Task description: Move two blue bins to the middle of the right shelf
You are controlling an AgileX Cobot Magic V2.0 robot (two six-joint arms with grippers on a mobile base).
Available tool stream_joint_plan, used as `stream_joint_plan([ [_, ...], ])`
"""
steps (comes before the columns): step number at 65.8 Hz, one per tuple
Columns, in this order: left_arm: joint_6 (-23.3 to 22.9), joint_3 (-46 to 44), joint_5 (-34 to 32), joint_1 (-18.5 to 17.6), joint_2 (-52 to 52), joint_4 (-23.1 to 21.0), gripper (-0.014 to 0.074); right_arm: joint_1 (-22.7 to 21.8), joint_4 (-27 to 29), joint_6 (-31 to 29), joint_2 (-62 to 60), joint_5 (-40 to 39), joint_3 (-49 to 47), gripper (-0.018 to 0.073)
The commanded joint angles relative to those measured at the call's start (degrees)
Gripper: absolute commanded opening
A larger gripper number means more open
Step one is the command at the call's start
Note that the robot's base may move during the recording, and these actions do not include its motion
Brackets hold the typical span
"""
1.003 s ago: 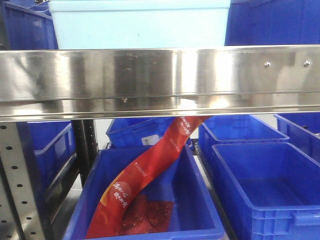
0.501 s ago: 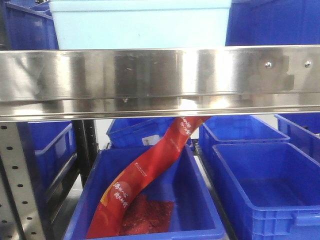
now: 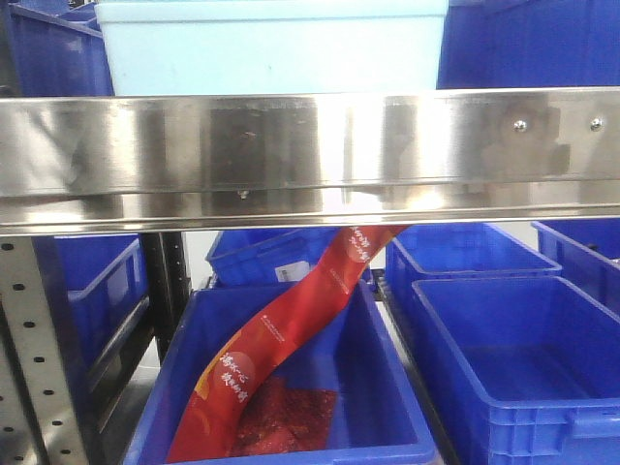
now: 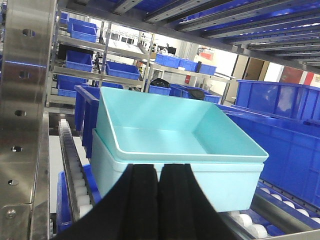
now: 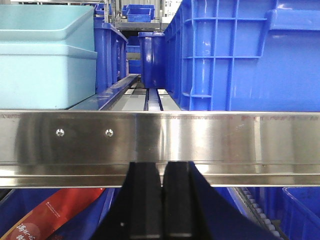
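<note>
Two pale blue bins (image 4: 175, 150) sit nested on the roller shelf (image 4: 75, 175) behind its steel rail (image 3: 310, 155) — stiff, light and likely slick plastic, best gripped at the thick rim — while the left end effector (image 4: 159, 200) and right end effector (image 5: 161, 200) are both closed, empty.

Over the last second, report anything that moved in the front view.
Only the blurred reflections on the steel shelf rail shifted slightly. The pale blue bin, the red packet strip and the dark blue bins below all stayed put. Nothing was gripped or released in this view.
</note>
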Motion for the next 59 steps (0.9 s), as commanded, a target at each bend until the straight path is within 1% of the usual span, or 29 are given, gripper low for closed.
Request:
stream_joint_plan([
  [1, 0.3, -0.1, -0.5, -0.2, -0.3, 0.4, -0.0111, -0.1, -0.6, -0.4, -0.3, -1.5, 0.1, -0.0165],
  [7, 0.3, 0.4, -0.1, -0.2, -0.3, 0.6, -0.0111, -0.1, -0.6, -0.4, -0.3, -1.5, 0.1, -0.0165],
  [15, 0.3, 3.6, -0.5, -0.2, -1.2, 0.7, -0.0111, -0.1, -0.6, -0.4, -0.3, -1.5, 0.1, -0.0165],
  [19, 0.3, 6.9, -0.5, -0.2, -2.5, 1.6, -0.0111, -0.1, -0.6, -0.4, -0.3, -1.5, 0.1, -0.0165],
  [25, 0.4, 11.8, -1.1, 0.1, -5.7, 1.6, -0.0111, -0.1, -0.6, -0.4, -0.3, -1.5, 0.1, -0.0165],
  [28, 3.3, 14.2, -1.1, 1.3, -7.3, 1.7, -0.0111, -0.1, -0.6, -0.4, -0.3, -1.5, 0.1, -0.0165],
  [30, 6.2, 15.6, -1.2, 2.2, -8.3, 1.7, -0.0111, -0.1, -0.6, -0.4, -0.3, -1.5, 0.1, -0.0165],
  [31, 8.6, 16.5, -1.2, 2.9, -9.1, 1.6, -0.0111, -0.1, -0.6, -0.4, -0.3, -1.5, 0.1, -0.0165],
  [33, 11.4, 17.8, -1.5, 4.0, -10.1, 0.9, -0.0111, -0.1, -0.6, -0.4, -0.3, -1.5, 0.1, -0.0165],
  [35, 13.4, 19.0, -1.5, 5.1, -11.3, -1.0, -0.0111, -0.1, -0.6, -0.4, -0.3, -1.5, 0.1, -0.0165],
  [38, 13.7, 21.0, -2.2, 7.4, -12.9, -2.7, -0.0111, -0.1, -0.6, -0.4, -0.3, -1.5, 0.1, -0.0165],
  [43, 13.7, 24.3, -3.8, 11.4, -15.9, -2.9, -0.0111, -0.1, -0.6, -0.4, -0.3, -1.5, 0.1, -0.0165],
  [47, 13.7, 26.5, -5.2, 13.5, -18.4, -2.9, -0.0111, -0.1, -0.6, -0.4, -0.3, -1.5, 0.1, -0.0165],
  [49, 13.7, 27.6, -5.3, 14.1, -19.7, -2.9, -0.0111, -0.1, -0.6, -0.4, -0.3, -1.5, 0.1, -0.0165],
  [53, 13.7, 29.3, -5.3, 14.1, -22.0, -2.7, -0.0111, -0.1, -0.6, -0.4, -0.3, -1.5, 0.1, -0.0165],
  [59, 13.7, 31.3, -5.2, 13.0, -25.3, -1.6, -0.0111, -0.1, -0.6, -0.4, -0.3, -1.5, 0.1, -0.0165],
])
